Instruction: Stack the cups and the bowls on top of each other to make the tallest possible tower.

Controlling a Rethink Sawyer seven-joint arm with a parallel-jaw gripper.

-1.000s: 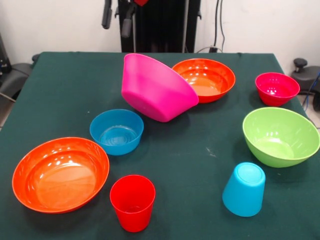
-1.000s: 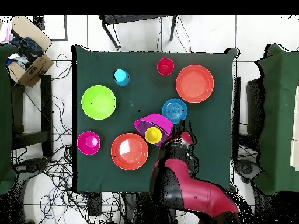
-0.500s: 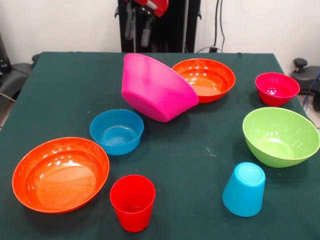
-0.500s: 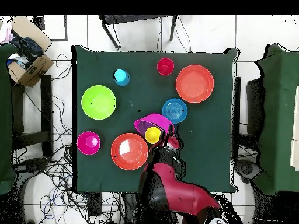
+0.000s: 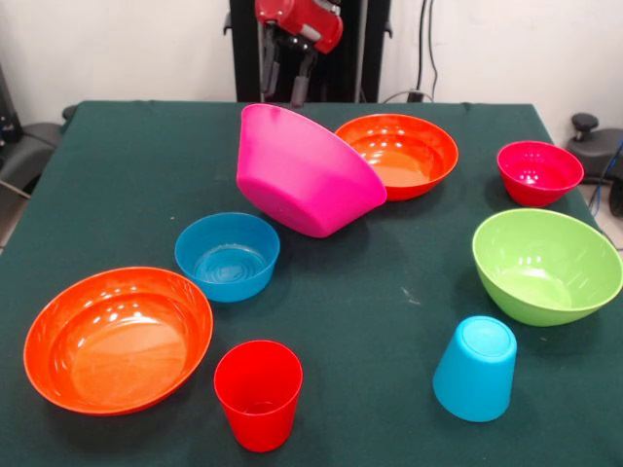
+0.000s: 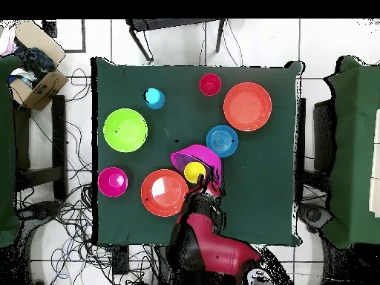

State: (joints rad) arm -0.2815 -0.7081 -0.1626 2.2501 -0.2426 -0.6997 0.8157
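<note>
A large magenta bowl (image 5: 302, 173) stands tilted, leaning on an orange bowl (image 5: 399, 154) at the back. In the overhead view a yellow cup (image 6: 194, 172) sits inside the magenta bowl (image 6: 194, 156). My gripper (image 5: 283, 86) hangs open just above and behind the magenta bowl's raised rim, holding nothing. A second orange bowl (image 5: 117, 339) lies front left, with a small blue bowl (image 5: 227, 255) behind it. A red cup (image 5: 258, 394) stands upright at the front. A light blue cup (image 5: 475, 368) stands upside down. A lime green bowl (image 5: 545, 265) and a small crimson bowl (image 5: 538, 172) sit on the right.
The dark green table (image 5: 389, 311) carries everything. In the overhead view a cardboard box (image 6: 37, 74) sits off the table's left side, and cables (image 6: 74, 215) lie on the floor around it. My red arm (image 6: 211, 249) reaches over the table's lower edge.
My gripper has swung rightward along the back in the front view and come lower, ending over the magenta bowl's rim. No bowl or cup has moved.
</note>
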